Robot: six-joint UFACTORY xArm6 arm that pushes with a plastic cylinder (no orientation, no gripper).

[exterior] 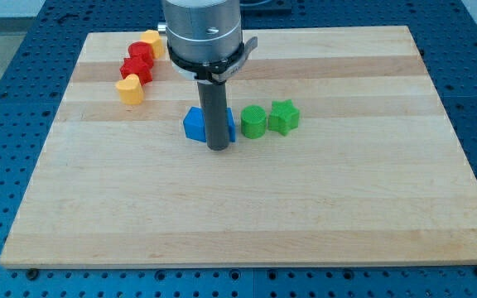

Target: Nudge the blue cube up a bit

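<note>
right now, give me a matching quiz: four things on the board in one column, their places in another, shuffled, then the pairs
Things:
1. blue cube
2. my tip
3. green star block
4. yellow heart block

Places:
A. farthest to the view's right of the blocks
B. partly hidden behind the rod
C. lowest of the group at the view's top left
D. at the blue cube's lower right edge

Pairs: 1-B, 2-D, 3-A, 4-C

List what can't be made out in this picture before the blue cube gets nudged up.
- Blue cube: my rod covers its right part in the camera view, so its full outline is hidden.
- My tip: at the cube's lower right side; actual contact cannot be told.
- Yellow block at the view's top: partly behind the arm housing, shape unclear.
- Red blocks: pressed together, shapes hard to separate.
</note>
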